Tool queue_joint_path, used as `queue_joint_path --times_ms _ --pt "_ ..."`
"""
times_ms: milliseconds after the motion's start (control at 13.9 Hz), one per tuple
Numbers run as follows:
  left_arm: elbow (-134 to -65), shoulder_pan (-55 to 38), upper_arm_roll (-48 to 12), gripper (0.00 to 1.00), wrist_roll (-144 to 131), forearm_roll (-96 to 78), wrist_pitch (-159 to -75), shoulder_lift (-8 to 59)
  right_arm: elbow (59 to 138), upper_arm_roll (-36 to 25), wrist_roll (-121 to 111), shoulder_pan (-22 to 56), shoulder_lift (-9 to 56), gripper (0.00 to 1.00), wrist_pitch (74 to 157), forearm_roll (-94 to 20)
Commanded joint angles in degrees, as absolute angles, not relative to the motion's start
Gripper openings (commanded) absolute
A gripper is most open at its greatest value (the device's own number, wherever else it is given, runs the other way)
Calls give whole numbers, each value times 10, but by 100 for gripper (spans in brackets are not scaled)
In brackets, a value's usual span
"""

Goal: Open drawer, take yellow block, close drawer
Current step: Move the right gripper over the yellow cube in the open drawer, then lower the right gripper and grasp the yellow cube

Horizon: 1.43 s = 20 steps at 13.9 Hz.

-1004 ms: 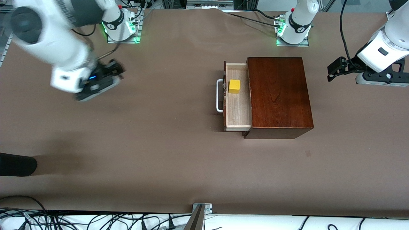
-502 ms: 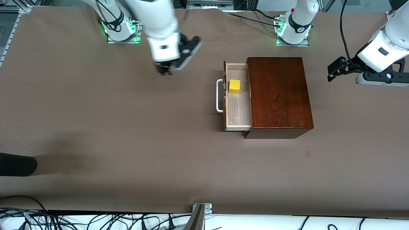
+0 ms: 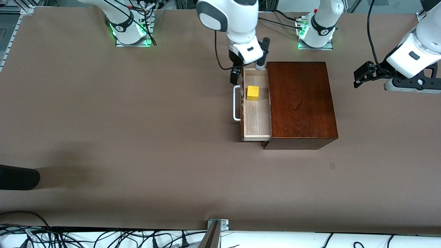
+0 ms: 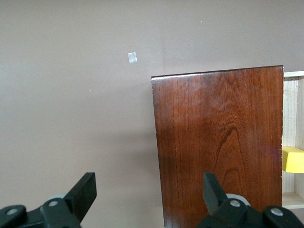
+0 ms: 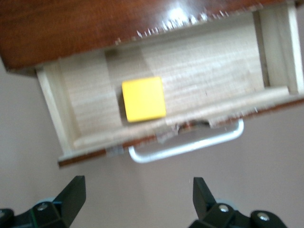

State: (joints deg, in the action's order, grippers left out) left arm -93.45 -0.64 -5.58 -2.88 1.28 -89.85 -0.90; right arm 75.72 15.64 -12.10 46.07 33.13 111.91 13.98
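The drawer (image 3: 256, 115) stands pulled out of the dark mahogany cabinet (image 3: 301, 103), its white loop handle (image 3: 236, 103) toward the right arm's end. The yellow block (image 3: 252, 93) lies in the tray against the drawer front. My right gripper (image 3: 248, 70) is open and empty, over the drawer's edge farthest from the front camera. In the right wrist view the block (image 5: 143, 99), tray (image 5: 213, 61) and handle (image 5: 190, 142) lie ahead of the open right gripper (image 5: 137, 199). My left gripper (image 3: 361, 74) is open and empty, waiting over the table at the left arm's end.
The left wrist view shows the open left gripper (image 4: 147, 190), the cabinet top (image 4: 218, 142), a bit of the block (image 4: 293, 159) and a small pale mark (image 4: 132, 57) on the table. A dark object (image 3: 17, 177) lies at the right arm's end.
My right arm has swung from the right arm's end of the table across to the open drawer. The left arm, drawer and block have not moved.
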Motion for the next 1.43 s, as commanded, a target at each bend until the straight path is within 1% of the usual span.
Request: queue_joint_path --times_ms 0,143,502,1004,1291,1362 --pt "-930 -4 -56 100 -20 0 -895 -12 672 150 -128 487 386 100 1110 154" --pt "-930 -4 -56 100 -20 1 -895 -12 643 150 -121 495 413 100 1111 160" --pt "-929 -4 -56 100 -15 1 -895 -12 641 149 -127 506 456 100 1142 203" --pt "-925 -7 -57 100 -22 1 -894 -11 641 142 -136 507 476 100 1182 204" --pt "-925 -7 -57 100 -18 1 -895 -11 642 140 -133 510 484 100 1184 207" --pt "-925 -7 -57 100 -20 1 -895 -11 642 140 -133 511 486 98 1185 208"
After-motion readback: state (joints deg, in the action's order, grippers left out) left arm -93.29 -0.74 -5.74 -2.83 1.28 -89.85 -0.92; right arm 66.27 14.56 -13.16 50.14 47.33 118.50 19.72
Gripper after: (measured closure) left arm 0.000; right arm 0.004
